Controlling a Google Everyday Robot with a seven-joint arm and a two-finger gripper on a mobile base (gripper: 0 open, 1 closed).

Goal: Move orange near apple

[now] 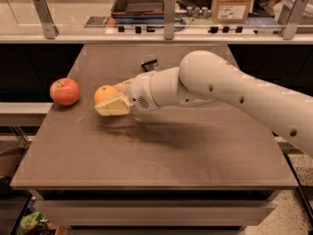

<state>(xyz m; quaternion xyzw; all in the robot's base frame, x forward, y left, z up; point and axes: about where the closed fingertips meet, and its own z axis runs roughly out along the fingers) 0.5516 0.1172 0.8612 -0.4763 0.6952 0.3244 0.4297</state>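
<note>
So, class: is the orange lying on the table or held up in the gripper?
Held up. The gripper, just right of the apple, is shut on the orange; their shadow lies apart on the table below.

One raised near view down over the table point(195, 165), claw point(106, 101) with orange point(104, 92) centre-left

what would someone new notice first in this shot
The big white arm reaching in from the right across the brown table grabs the eye first. Its claw sits left of centre, closed on the orange. Just to the left, a gap away, the red apple rests near the table's left edge.
</note>
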